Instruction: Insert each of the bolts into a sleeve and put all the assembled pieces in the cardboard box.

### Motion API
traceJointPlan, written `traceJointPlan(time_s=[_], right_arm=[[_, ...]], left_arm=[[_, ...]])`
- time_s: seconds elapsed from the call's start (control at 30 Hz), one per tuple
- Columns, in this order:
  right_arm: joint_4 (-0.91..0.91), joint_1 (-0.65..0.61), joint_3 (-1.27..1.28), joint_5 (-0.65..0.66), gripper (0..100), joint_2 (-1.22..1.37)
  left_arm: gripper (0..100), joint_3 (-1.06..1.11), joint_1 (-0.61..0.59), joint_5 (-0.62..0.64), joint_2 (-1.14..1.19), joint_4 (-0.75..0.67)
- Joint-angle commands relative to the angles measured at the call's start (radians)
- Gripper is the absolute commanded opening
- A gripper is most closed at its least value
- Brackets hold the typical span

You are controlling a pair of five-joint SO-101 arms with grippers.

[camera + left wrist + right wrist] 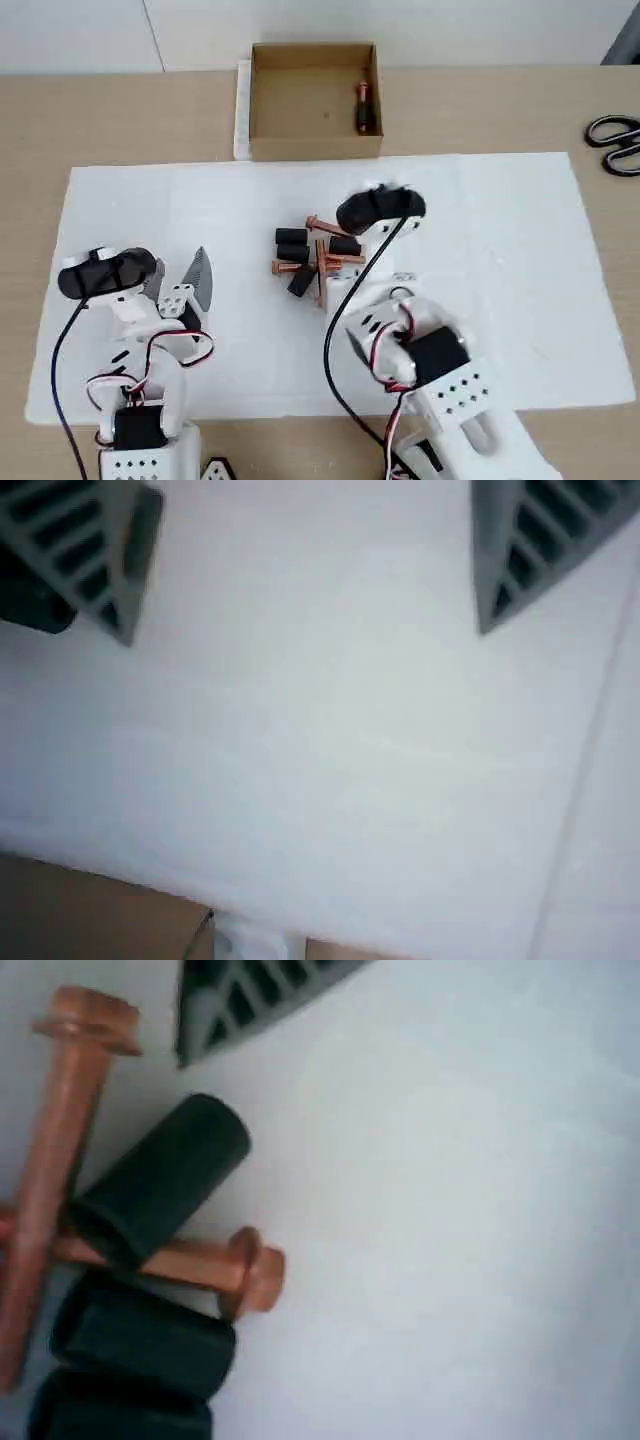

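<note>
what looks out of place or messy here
The bolts and sleeves lie crossed in a jumble on the sheet, unassembled; one assembled piece is in the cardboard box. Scissors lie off the sheet at the table edge.

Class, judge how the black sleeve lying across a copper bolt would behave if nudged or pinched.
The sleeve is a round tube on its side, so a nudge would probably roll it off the bolt beneath. Its dull, rubbery-looking surface suggests it would grip rather than slip. Being short and hollow, it is likely light.
</note>
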Motion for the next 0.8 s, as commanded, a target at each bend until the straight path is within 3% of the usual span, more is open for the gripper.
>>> traceJointPlan(time_s=[0.0, 0.3, 0.47, 0.77], right_arm=[[-0.131, -0.016, 0.049, -0.057, 12.5, -0.010], [-0.228, -0.021, 0.089, -0.060, 12.3, -0.010], [-0.231, -0.021, 0.087, -0.207, 12.2, -0.008], [-0.328, -0.050, 0.089, -0.224, 12.5, 0.038]], left_arm=[[21, -0.002, -0.005, 0.000, -0.011, -0.005], [21, -0.002, 0.000, 0.000, -0.011, -0.005], [21, -0.002, 0.000, 0.000, -0.011, -0.005], [21, -0.002, -0.002, 0.000, -0.011, -0.005]])
